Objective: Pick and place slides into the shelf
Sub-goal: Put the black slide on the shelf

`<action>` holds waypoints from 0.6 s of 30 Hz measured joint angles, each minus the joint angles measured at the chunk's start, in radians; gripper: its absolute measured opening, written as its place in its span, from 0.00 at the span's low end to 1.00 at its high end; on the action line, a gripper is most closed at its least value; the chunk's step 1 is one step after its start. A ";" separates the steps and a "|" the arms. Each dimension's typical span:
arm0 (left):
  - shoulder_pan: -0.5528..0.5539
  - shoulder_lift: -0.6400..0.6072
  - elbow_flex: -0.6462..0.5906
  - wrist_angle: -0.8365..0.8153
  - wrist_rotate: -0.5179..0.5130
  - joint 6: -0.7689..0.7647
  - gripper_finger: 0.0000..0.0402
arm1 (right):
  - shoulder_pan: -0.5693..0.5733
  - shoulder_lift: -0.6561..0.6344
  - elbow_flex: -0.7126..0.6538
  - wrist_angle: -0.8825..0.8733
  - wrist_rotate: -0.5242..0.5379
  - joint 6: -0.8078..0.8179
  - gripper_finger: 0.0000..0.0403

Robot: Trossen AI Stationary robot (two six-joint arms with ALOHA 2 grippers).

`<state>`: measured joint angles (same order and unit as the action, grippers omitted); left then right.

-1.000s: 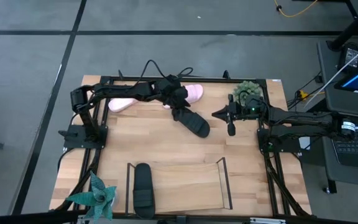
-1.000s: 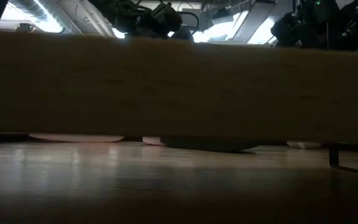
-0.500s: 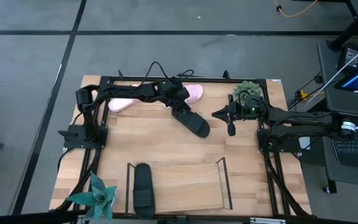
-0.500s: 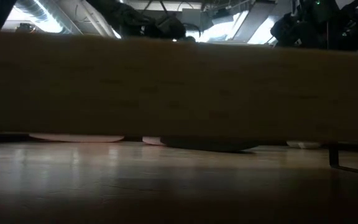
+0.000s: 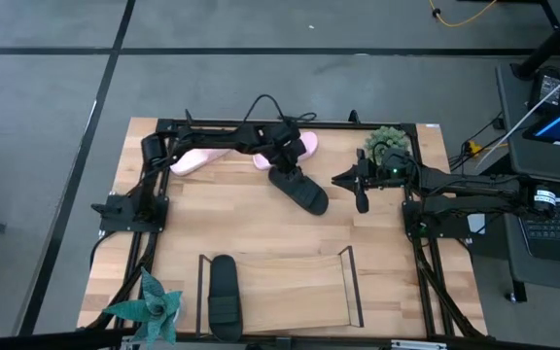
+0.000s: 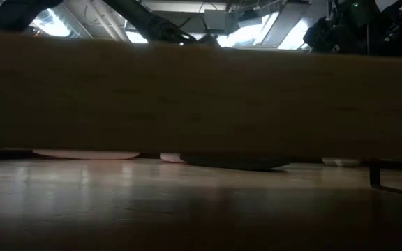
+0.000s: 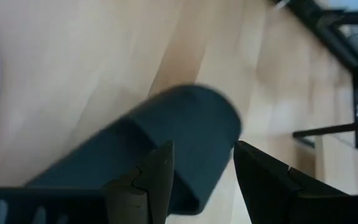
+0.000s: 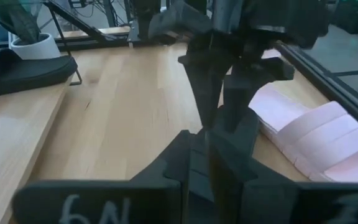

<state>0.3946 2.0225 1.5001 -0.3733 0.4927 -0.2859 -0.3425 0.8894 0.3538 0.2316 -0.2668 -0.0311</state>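
Left pincer above black slide, heel cut off.

The shelf has one black slide at its left end; the rest of its wooden floor is bare, so there is room to come in. Between the shelf and the other black slide the surface is open wood. Above that slide, the left claw and two pink slides crowd the far edge. The right claw and a green plant block its right side.
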 joint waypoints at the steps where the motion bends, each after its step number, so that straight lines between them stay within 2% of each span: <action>1: 0.000 0.008 0.005 -0.019 0.000 0.000 0.39 | 0.000 0.000 0.000 -0.006 0.000 0.000 0.13; 18: -0.020 0.049 0.026 -0.061 -0.001 -0.075 0.39 | 0.000 0.002 0.000 -0.035 0.000 -0.003 0.13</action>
<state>0.3750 2.0716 1.5265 -0.4338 0.4913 -0.3609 -0.3426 0.8909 0.3538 0.1970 -0.2665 -0.0343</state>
